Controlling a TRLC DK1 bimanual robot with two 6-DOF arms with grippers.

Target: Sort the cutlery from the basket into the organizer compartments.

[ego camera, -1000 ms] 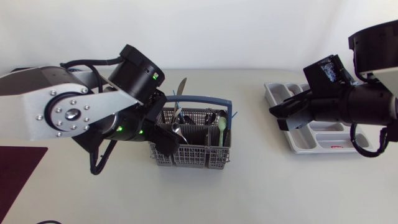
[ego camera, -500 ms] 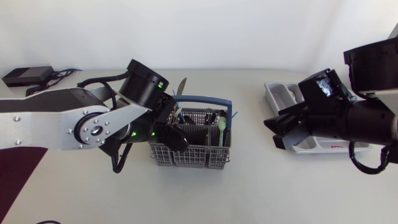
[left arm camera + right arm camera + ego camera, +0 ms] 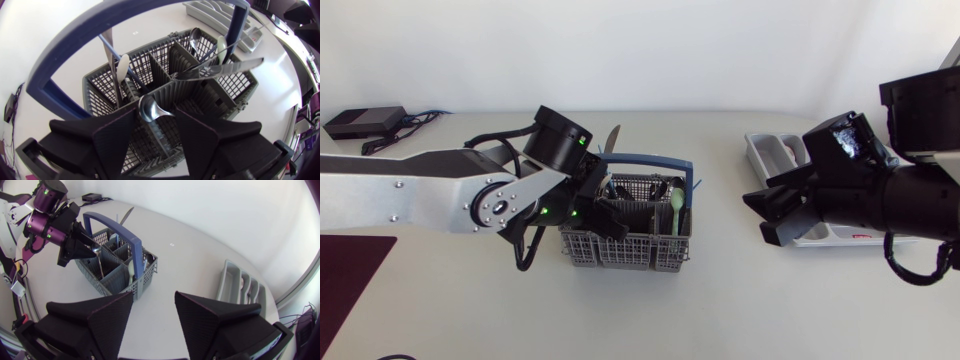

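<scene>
The grey basket (image 3: 620, 250) sits in the middle of the bench (image 3: 720, 310). It has a blue handle (image 3: 650, 158) that goes over the top. It holds spoons and other cutlery, standing up in its little boxes.

The left gripper (image 3: 154, 114) is down at the basket, on the side nearer my left arm. Its two black fingers (image 3: 107, 135) are spread apart. The round end of a shiny spoon (image 3: 149, 106) sits in the gap between the fingertips. The spoon's handle goes down into the basket. A light green spoon (image 3: 677, 203) stands on the far side of the basket from this gripper. A knife (image 3: 610, 140) sticks up and leans out at the back.

The grey organizer (image 3: 226, 282) lies on the bench, well apart from the basket. The right gripper (image 3: 154, 297) hangs over the bare bench between the two. Its fingers (image 3: 210, 315) are spread wide too, with nothing between them.
</scene>
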